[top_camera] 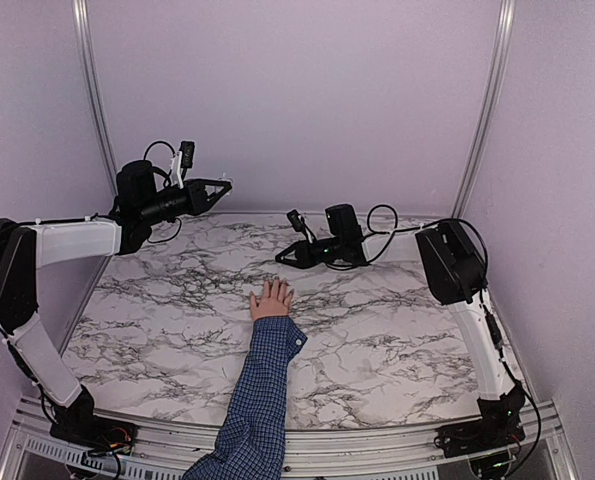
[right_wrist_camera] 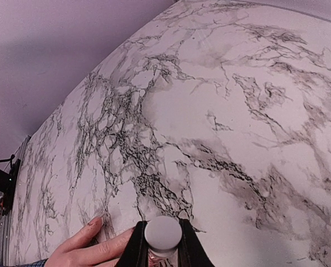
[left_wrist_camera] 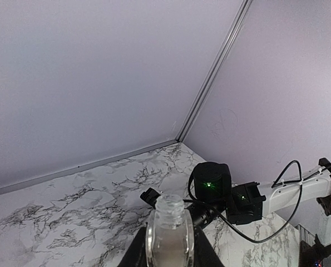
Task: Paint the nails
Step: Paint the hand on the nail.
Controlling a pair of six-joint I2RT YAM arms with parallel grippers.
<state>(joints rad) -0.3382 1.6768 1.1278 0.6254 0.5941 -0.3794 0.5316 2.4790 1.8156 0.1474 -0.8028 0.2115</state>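
A small light-skinned hand (top_camera: 270,301) lies flat on the marble table, fingers spread and pointing away, with a blue checked sleeve (top_camera: 262,385). Its nails (top_camera: 274,285) are too small to make out from above. In the right wrist view one nail (right_wrist_camera: 95,221) looks pinkish. My right gripper (top_camera: 282,258) hovers just beyond the fingertips, shut on a round white cap (right_wrist_camera: 163,233); whatever hangs under the cap is hidden. My left gripper (top_camera: 220,186) is raised at the back left, shut on a clear glass bottle (left_wrist_camera: 169,236) with an open neck.
The marble tabletop (top_camera: 377,340) is walled by pale lilac panels with metal posts (top_camera: 97,110) at the back corners. The right arm's wrist and cable (left_wrist_camera: 210,183) lie across the back middle of the table.
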